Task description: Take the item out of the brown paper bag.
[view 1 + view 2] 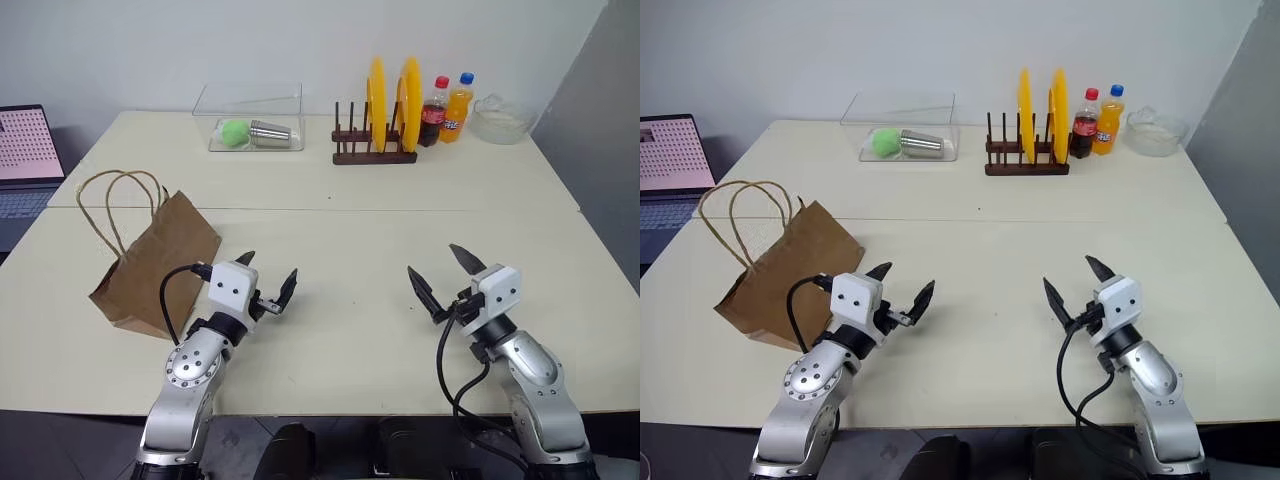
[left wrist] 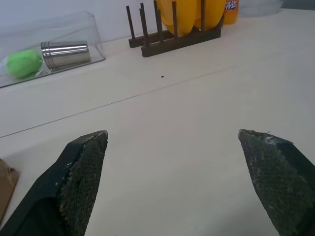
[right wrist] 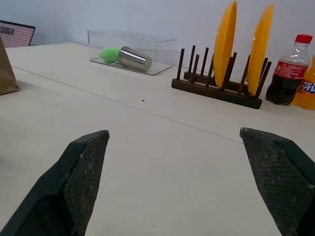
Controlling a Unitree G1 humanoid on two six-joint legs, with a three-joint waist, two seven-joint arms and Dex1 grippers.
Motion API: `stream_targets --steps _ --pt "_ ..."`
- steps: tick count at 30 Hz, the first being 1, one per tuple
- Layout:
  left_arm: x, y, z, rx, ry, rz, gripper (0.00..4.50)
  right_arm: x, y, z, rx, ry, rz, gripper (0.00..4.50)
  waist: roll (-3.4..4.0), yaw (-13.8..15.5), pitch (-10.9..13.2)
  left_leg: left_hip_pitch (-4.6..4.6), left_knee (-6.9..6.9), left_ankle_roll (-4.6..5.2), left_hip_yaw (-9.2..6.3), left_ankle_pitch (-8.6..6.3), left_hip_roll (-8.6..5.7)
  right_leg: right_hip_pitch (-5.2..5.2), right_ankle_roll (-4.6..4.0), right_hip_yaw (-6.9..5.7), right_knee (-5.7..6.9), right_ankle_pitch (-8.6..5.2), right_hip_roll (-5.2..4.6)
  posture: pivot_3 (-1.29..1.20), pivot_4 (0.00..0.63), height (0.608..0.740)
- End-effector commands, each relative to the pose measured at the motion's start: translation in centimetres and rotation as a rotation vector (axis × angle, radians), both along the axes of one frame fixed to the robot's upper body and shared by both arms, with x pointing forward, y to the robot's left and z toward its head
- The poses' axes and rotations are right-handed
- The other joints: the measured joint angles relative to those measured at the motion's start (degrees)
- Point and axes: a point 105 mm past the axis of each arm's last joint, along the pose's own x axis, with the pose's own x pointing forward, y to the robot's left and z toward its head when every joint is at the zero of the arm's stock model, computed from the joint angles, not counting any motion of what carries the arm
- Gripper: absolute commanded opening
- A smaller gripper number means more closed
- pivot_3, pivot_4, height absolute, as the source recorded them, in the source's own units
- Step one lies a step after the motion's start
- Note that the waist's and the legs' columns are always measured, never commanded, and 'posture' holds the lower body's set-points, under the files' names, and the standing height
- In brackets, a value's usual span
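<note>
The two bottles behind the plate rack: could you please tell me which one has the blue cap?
The orange soda bottle, standing nearer the glass bowl, has the blue cap; the dark cola bottle beside the plate rack has a red one.

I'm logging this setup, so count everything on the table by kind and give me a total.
Paper bag: 1
Clear box: 1
Green ball: 1
Steel cup: 1
Rack: 1
Yellow plates: 2
Bottles: 2
Glass bowl: 1
Total: 10
</note>
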Motion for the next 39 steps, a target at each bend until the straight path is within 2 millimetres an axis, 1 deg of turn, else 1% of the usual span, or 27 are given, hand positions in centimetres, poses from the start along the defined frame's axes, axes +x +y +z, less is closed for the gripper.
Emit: stream_targets --steps 1,16,23,25,28,31,33,36,39 --pt "-0.2 -0.2 1.5 -0.015 -0.077 -0.012 4.47 0.0 -0.1 1.2 0.014 -0.046 0.001 4.5 0.0 0.0 0.0 0.0 0.0 0.0 0.0 0.0 0.0 0.0 0.0 0.0 0.0 0.0 0.0 0.0 0.15 0.74" --pt "-0.1 -0.4 1.0 0.021 -0.07 -0.009 4.47 0.0 0.0 1.0 -0.003 -0.039 0.009 4.5 0.0 0.0 0.0 0.0 0.0 0.0 0.0 0.0 0.0 0.0 0.0 0.0 0.0 0.0 0.0 0.0 0.15 0.74" --pt "0.1 0.2 1.2 0.057 -0.082 0.018 4.47 0.3 0.1 0.9 -0.017 -0.04 0.007 4.5 0.0 0.0 0.0 0.0 0.0 0.0 0.0 0.0 0.0 0.0 0.0 0.0 0.0 0.0 0.0 0.0 0.15 0.74" --pt "0.1 0.4 1.5 0.063 -0.095 0.035 4.47 0.4 0.4 1.1 -0.019 -0.04 0.036 4.5 0.0 0.0 0.0 0.0 0.0 0.0 0.01 0.0 0.0 0.0 0.0 0.0 0.0 0.0 0.0 0.0 0.15 0.74" --pt "-0.1 0.9 2.1 0.023 -0.104 0.067 4.47 0.6 1.8 2.1 -0.029 -0.048 0.137 4.5 0.0 -0.1 0.0 0.0 0.01 0.0 0.02 0.0 0.0 0.0 0.0 0.01 0.0 0.0 0.0 0.0 0.15 0.74" --pt "-0.4 2.3 3.0 -0.003 -0.118 0.137 4.47 0.2 4.4 4.2 0.007 -0.032 0.349 4.5 0.01 -0.1 0.0 0.02 0.0 0.0 0.0 0.0 0.01 -0.01 0.0 0.0 0.02 0.0 0.01 0.0 0.15 0.74" --pt "-0.7 3.0 3.7 -0.011 -0.133 0.166 4.47 -0.2 5.4 5.0 0.003 -0.02 0.45 4.5 0.01 -0.1 0.0 0.0 0.0 0.0 -0.03 0.0 0.01 0.0 0.0 -0.03 0.01 0.0 0.01 0.0 0.15 0.74" --pt "-2.1 4.2 5.1 -0.037 -0.159 0.219 4.47 -1.1 6.7 6.1 -0.007 0.03 0.642 4.5 0.0 -0.1 0.0 -0.07 0.01 0.0 -0.08 0.0 0.01 0.0 0.0 -0.09 -0.05 0.0 0.0 0.0 0.15 0.74" --pt "-3.9 5.1 6.5 -0.045 -0.197 0.256 4.47 -1.4 7.3 6.7 -0.043 0.063 0.767 4.5 -0.01 0.0 0.0 -0.1 0.03 0.03 -0.09 -0.01 0.0 0.01 0.0 -0.1 -0.11 0.01 -0.01 0.0 0.15 0.74"
